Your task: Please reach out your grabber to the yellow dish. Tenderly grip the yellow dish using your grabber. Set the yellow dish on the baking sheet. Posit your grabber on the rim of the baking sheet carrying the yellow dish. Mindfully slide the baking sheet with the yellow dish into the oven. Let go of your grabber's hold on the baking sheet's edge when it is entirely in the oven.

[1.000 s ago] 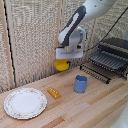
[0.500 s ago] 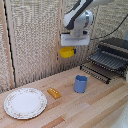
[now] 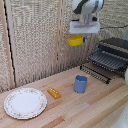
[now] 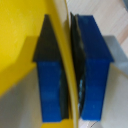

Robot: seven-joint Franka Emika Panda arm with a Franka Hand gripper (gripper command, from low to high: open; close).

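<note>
My grabber (image 3: 79, 38) pinching thin rim of smooth round yellow dish (image 3: 75, 40), airborne; inside hidden. Ridged baking sheet (image 3: 107, 61) bare.

Exterior view fronting table (image 3: 95, 107), wrist view tight on pincer (image 4: 69, 75)

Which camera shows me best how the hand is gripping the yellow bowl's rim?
The wrist view: both blue fingers pinch the yellow bowl at its thin rim. The exterior view only shows the bowl hanging beneath the hand.
</note>
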